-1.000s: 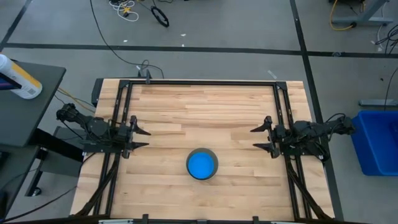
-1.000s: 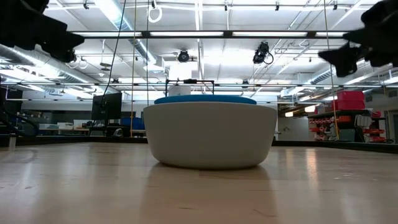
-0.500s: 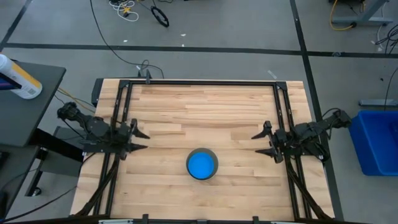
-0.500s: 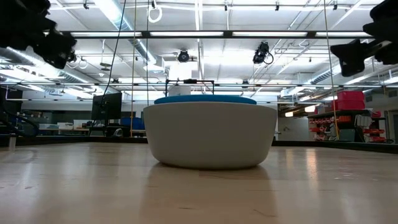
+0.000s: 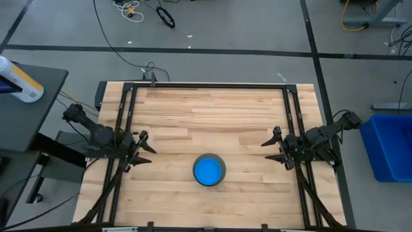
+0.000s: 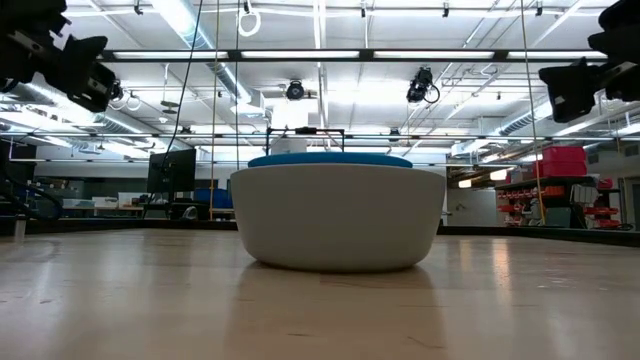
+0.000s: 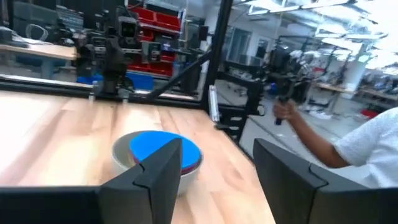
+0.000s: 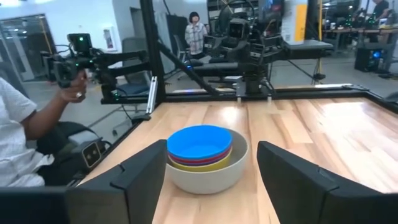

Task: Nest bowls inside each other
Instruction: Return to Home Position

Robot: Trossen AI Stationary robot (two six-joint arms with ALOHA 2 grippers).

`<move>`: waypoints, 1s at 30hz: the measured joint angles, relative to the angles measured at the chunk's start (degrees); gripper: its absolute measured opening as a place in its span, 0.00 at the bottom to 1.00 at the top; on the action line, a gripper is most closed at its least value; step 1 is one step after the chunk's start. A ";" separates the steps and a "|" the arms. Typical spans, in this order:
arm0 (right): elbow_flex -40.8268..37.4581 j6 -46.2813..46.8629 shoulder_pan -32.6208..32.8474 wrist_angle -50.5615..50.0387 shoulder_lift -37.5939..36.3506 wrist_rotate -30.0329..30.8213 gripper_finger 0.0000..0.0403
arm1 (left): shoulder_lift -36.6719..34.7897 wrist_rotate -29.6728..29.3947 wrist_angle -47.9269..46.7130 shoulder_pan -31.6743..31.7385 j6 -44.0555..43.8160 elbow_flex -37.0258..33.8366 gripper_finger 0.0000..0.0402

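Table (image 5: 212, 109): pale wood planks, smooth, low satin sheen. Ahead of right gripper (image 5: 268, 150): grey bowl (image 8: 205, 177), plastic, matt, smooth. Bright blue bowl (image 8: 199, 142) nested in it: plastic, smooth, slight gloss. Its fingers (image 8: 144, 177): dark, matt, hard plastic look. Frame rails (image 5: 206, 84) behind it: black, matt, metal look.

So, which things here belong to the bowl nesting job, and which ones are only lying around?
Part of the job:
- grey bowl, holding the yellow bowl, with the bright blue bowl on top
- left end effector and right end effector, both open, at the sides of the table

Lying about:
- white bottle on a dark stand
- blue bin
- loose cables
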 joint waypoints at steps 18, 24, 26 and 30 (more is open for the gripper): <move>0.00 -0.05 4.22 1.11 -0.01 2.54 0.56 | 0.11 1.44 -0.69 10.34 3.06 -0.04 0.51; 0.00 0.82 4.51 1.24 0.00 2.54 0.55 | 0.66 11.83 -2.55 23.08 1.09 -0.04 0.51; 0.00 0.99 4.50 1.24 0.00 2.52 0.55 | 1.45 16.32 -3.81 28.33 0.18 0.13 0.51; 0.00 0.99 4.49 1.22 0.00 2.54 0.56 | 4.99 21.38 -3.00 35.48 -1.25 0.11 0.51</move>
